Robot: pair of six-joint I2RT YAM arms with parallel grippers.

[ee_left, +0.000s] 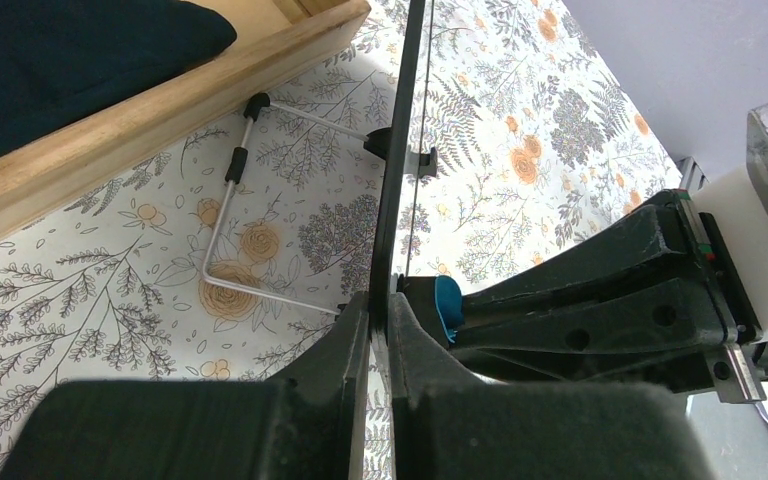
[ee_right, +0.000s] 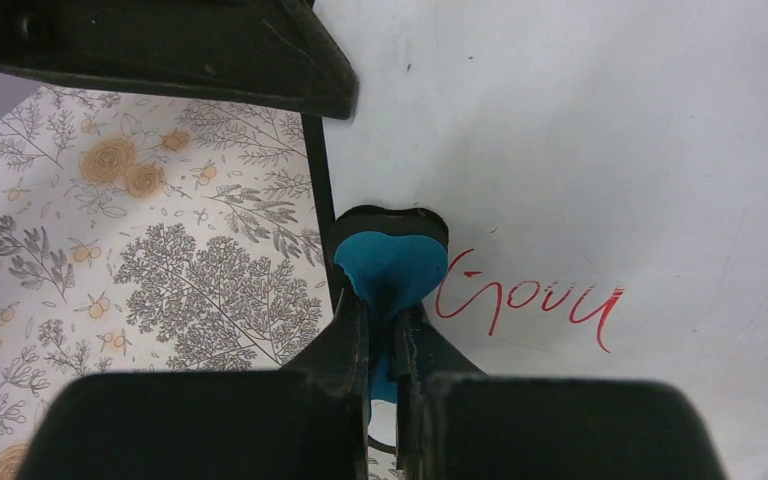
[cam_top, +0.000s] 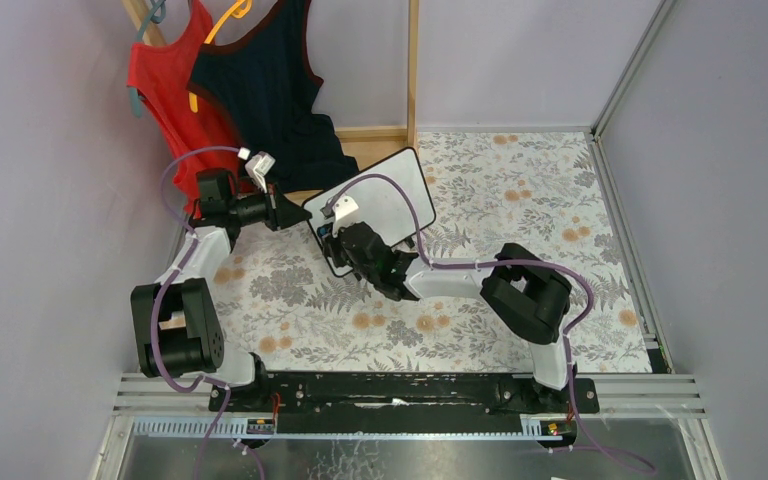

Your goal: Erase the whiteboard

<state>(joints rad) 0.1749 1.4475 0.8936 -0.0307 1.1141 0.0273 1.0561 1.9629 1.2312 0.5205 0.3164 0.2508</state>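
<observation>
Here left claw [ee_left: 380, 312] pinches the whiteboard [ee_right: 580, 150] edge; right claw [ee_right: 386, 335] holds a blue eraser [ee_right: 390, 262] against its face.

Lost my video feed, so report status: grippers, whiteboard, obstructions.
Left gripper shut on rim of small black-rimmed white whiteboard. Right gripper shut on blue black-backed eraser, at board face. Red handwriting unerased beside it; nothing between.

Whiteboard [ee_right: 610, 150]: smooth, faintly glossy white face, thin black plastic-looking rim. Left gripper [ee_left: 380, 320] and right gripper [ee_right: 385, 340]: matt black plastic. Between the right fingers, an eraser [ee_right: 390, 265] with a soft blue felt-like pad. Beyond the left gripper: shiny metal wire stand [ee_left: 222, 215], bare pale wood rail [ee_left: 140, 120], dark cloth [ee_left: 70, 50], matt printed table cover [ee_left: 520, 130]
</observation>
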